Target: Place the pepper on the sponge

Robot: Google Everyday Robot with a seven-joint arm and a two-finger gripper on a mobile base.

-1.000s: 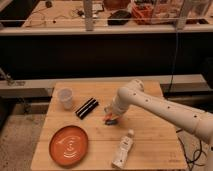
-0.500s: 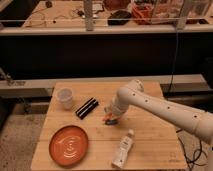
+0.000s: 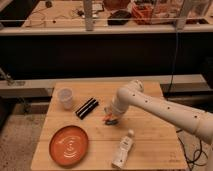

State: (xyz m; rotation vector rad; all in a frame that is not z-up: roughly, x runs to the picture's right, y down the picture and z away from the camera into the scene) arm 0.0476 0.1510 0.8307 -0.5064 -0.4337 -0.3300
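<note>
My gripper (image 3: 111, 115) hangs low over the middle of the wooden table (image 3: 150, 145), at the end of the white arm that reaches in from the right. Directly under it a small orange-red pepper (image 3: 106, 120) peeks out on the left side. A bit of the gripper's dark fingertip shows just right of the pepper.
A black ridged bar (image 3: 86, 107) lies left of the gripper, with a white cup (image 3: 65, 98) further left. A round orange plate (image 3: 68, 145) sits at the front left. A white bottle (image 3: 123, 149) lies at the front centre.
</note>
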